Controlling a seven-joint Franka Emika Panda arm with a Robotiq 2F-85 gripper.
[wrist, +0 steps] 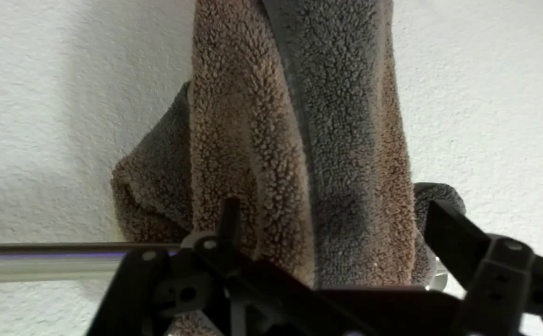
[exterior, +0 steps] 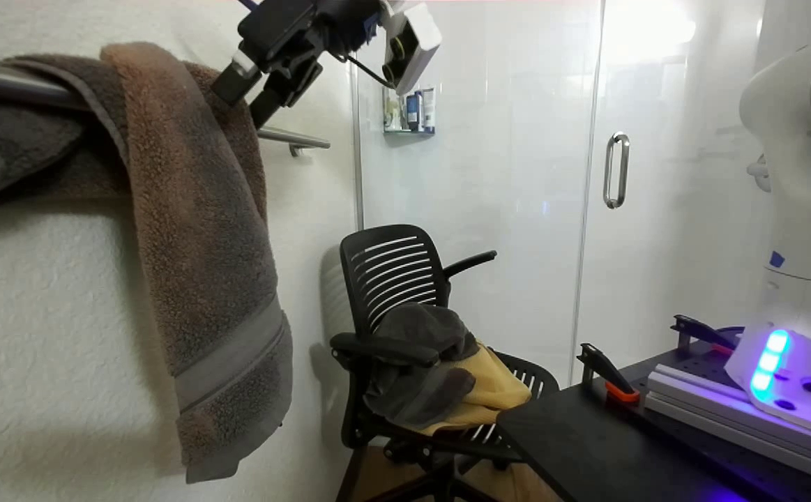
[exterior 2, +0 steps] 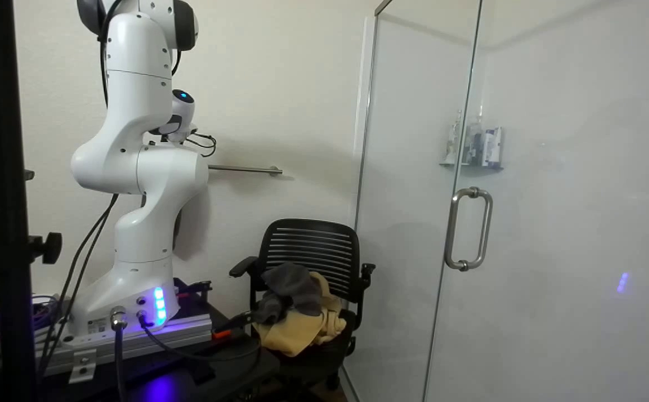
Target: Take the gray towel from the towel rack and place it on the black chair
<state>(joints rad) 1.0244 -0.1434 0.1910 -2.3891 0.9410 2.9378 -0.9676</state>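
I'm holding my black two-fingered gripper (wrist: pixel 334 212) wide apart, gripping nothing, at the gray-brown terry towel (exterior: pixel 210 251) hanging on the silver metal rack (exterior: pixel 1 82) beyond the edge of the flat black desk (exterior: pixel 586 432), and could be catching that rack too, since it's running under the towel.

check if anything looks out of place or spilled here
Mildly, yes: the gray towel hangs bunched over the towel rack instead of spread flat, and on the black chair a dark gray cloth and a yellow cloth lie crumpled in a heap rather than folded. No spill or damage shows.
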